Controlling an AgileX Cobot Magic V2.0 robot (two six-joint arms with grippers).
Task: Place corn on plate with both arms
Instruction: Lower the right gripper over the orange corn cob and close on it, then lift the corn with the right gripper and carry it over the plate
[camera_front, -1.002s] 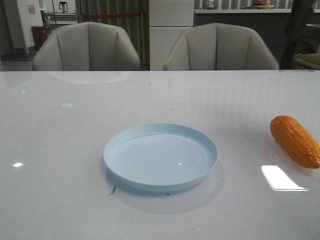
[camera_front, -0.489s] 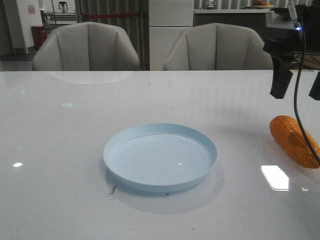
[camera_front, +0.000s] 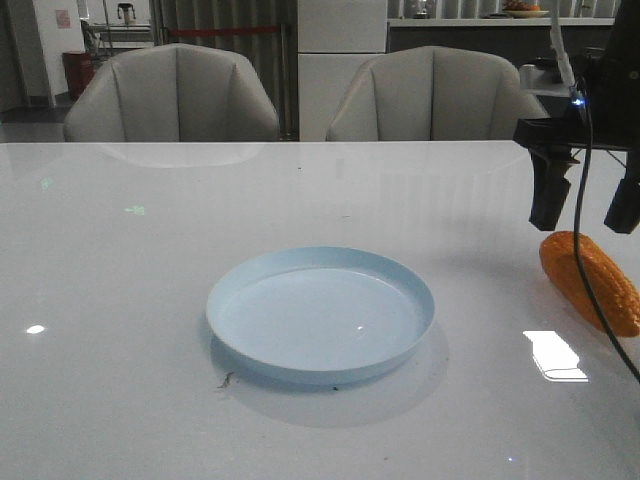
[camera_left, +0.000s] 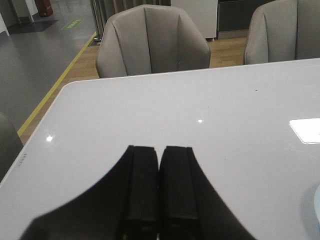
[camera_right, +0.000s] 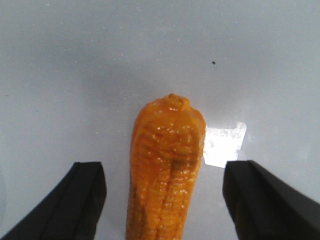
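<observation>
The orange corn (camera_front: 590, 281) lies on the white table at the far right, apart from the pale blue plate (camera_front: 320, 315) at the middle. My right gripper (camera_front: 586, 210) hangs open just above the corn's far end. In the right wrist view the corn (camera_right: 166, 172) lies lengthwise between the spread fingers (camera_right: 82, 195), touching neither. My left gripper (camera_left: 159, 165) is shut and empty over bare table; it does not show in the front view.
Two grey chairs (camera_front: 172, 92) stand behind the table's far edge. A black cable (camera_front: 592, 250) hangs from the right arm across the corn. A bright light reflection (camera_front: 555, 355) lies on the table near the corn.
The right arm came into view from the upper right and has lowered toward the corn, its fingers now just above it. The corn and plate have not moved.
</observation>
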